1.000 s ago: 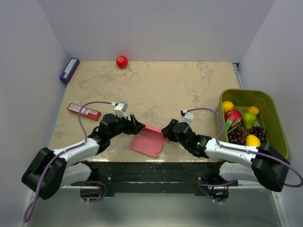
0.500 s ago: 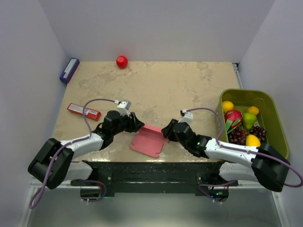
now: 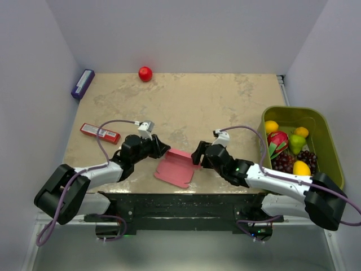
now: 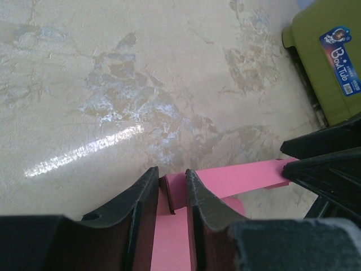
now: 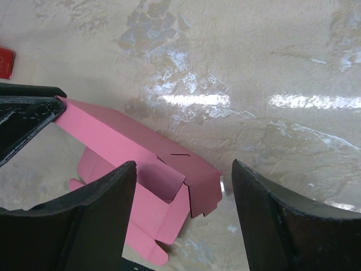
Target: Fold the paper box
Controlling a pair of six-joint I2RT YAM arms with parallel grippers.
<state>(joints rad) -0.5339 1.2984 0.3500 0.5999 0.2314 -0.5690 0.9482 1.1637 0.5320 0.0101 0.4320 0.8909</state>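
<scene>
The pink paper box (image 3: 176,167) lies partly folded near the table's front edge, between both arms. Its back wall stands up, and the rest lies flat towards the front. My left gripper (image 3: 163,151) is at the box's left end. In the left wrist view its fingers (image 4: 145,195) are closed on an upright pink flap (image 4: 177,189) of the box. My right gripper (image 3: 197,156) is at the box's right end. In the right wrist view it stands wide open (image 5: 183,169) around the box's corner (image 5: 197,186), and neither finger touches the card.
A green bin (image 3: 334,148) of fruit sits at the right edge and shows in the left wrist view (image 4: 324,62). A red packet (image 3: 100,132) lies at the left, a purple box (image 3: 82,83) at the back left, and a red ball (image 3: 145,73) by the back wall.
My left gripper has narrowed onto the box's left flap. My right gripper has opened wide and let go of the right end. The box has barely shifted.
</scene>
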